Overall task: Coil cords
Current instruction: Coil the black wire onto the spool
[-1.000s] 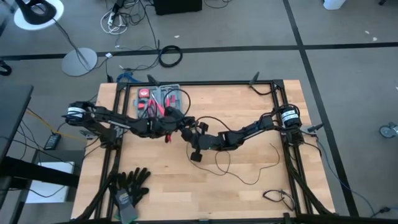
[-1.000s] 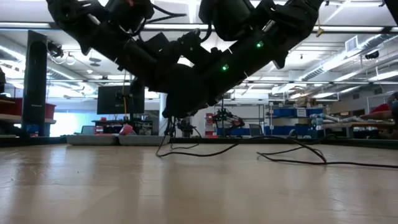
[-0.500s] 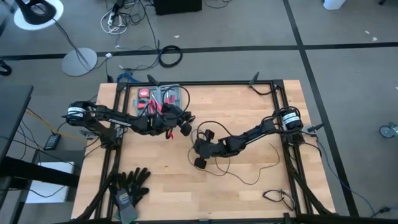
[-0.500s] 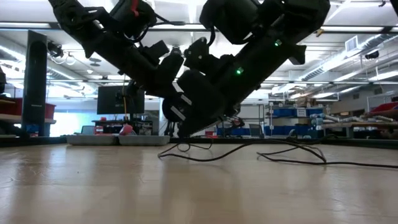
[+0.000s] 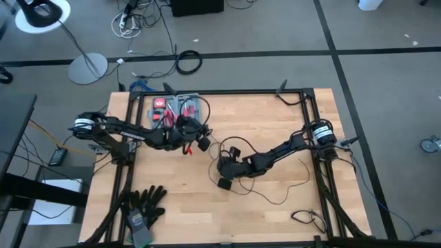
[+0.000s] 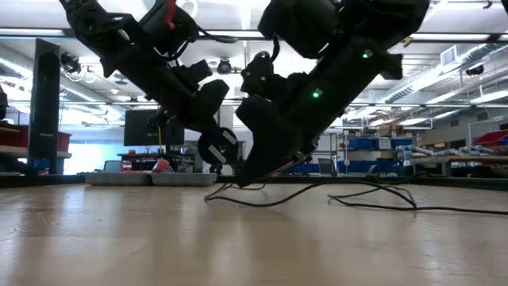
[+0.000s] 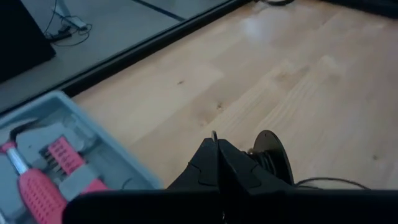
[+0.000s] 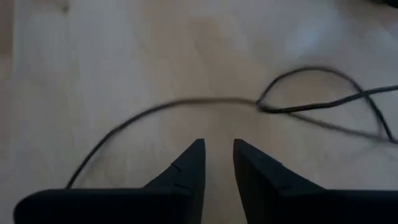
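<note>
There were two arms on the wooden table (image 5: 275,124), one cord, one grey tool tray and one pair of black gloves.

The left gripper (image 7: 217,163) was fully closed, its two fingers pressed together, and a thin black strand rose out between the tips, so it seemed to hold the cord (image 8: 186,102). Just beside these fingers, on the side away from the tool tray (image 7: 56,155), a small round black puck (image 7: 272,152) was hanging. The tray, with red-handled tools inside, lay close behind this gripper.

The right gripper (image 8: 217,160) was a little open, with a narrow gap between the fingers, and it held nothing. The cord lay on the wood just ahead of its tips, one strand going across and one small loop further away. More loose loops of the cord (image 5: 275,196) trailed behind this gripper, toward its arm's base. The gloves (image 5: 142,207) lay well apart from both grippers, at the table corner.

Compared with one second before, the right gripper had moved away from the left one and gone lower to the table, and its fingers had parted. The left gripper had drawn back toward the tray and stayed closed.
</note>
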